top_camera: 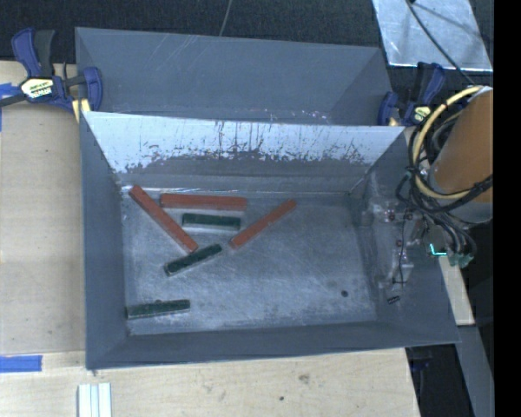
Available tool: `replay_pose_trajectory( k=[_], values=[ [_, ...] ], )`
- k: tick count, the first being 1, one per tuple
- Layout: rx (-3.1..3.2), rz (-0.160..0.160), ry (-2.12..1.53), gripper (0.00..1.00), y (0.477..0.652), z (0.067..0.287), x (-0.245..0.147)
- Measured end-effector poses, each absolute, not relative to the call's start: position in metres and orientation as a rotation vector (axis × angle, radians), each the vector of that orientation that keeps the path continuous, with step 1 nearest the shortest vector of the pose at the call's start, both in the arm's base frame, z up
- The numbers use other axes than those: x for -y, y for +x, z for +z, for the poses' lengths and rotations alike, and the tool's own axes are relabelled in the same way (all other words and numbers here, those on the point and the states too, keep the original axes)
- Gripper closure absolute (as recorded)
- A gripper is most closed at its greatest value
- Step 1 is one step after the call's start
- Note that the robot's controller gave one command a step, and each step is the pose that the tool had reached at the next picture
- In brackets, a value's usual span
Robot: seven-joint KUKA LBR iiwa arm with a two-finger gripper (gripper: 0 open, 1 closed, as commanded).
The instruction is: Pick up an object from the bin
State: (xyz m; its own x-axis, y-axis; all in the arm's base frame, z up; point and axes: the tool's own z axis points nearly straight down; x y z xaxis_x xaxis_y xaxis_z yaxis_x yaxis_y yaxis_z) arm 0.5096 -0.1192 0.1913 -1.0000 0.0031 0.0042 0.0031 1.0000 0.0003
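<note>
The robot arm (458, 150) is cut off at the right side, the gripper (394, 290) is made out only dimly against the right wall of the bin (243, 341), and whether the upper red bar (203, 202) is touched by the dark green bar (211, 221) beside it cannot be told.

surround: beige tabletop (35, 233) | beyond: dark surface (156, 3) | top right: grey metal sheet (425, 24)

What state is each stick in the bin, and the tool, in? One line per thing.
Left red stick: flat, slanted.
Back red stick: flat, level.
Right red stick: flat, slanted.
Upper green stick: flat, level.
Middle green stick: flat, tilted.
Front green stick: flat, apart from the rest.
Tool: over right wall of bin, touching no stick.
</note>
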Motion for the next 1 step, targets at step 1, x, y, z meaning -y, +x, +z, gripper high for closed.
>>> replay_pose_trajectory(
  k=[1],
  values=[
    [3.151,0.004,-0.007,0.0,0.5124,0.1891,0.1183]
  ],
)
